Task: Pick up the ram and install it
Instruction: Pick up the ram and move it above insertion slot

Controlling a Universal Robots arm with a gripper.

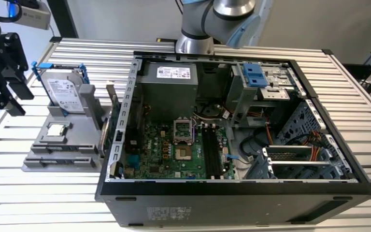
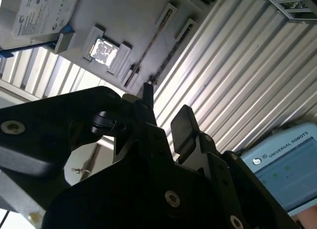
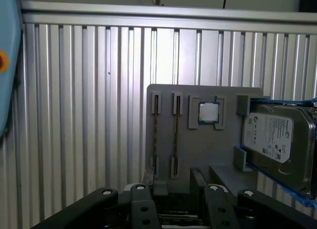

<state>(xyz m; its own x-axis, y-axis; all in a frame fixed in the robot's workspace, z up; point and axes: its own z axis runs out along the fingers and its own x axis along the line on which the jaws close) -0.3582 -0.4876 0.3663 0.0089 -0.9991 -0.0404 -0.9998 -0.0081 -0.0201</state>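
Here, a black gripper (image 3: 173, 197) hangs in the air above a grey holder (image 3: 198, 155) that lies on a ribbed metal counter (image 3: 74, 115). Its jaws are spread wide with nothing between them, and in the first wrist view they frame the holder's near edge without touching it. The ram (image 3: 176, 135), a long thin stick seen edge-on, stands in a narrow slot of the holder. A second stick (image 3: 156, 135) stands in the slot just beside it, on the holder's outer side. On the ram's other side, a square silver processor chip (image 3: 208, 112) sits in a recess of the holder. Past the chip, a silver hard drive (image 3: 275, 140) in a blue frame rests on the holder's far end. In the exterior view, an open computer case (image 1: 237, 203) stands just beside the holder, on the exterior view's right, with its green motherboard (image 1: 166, 154) exposed.
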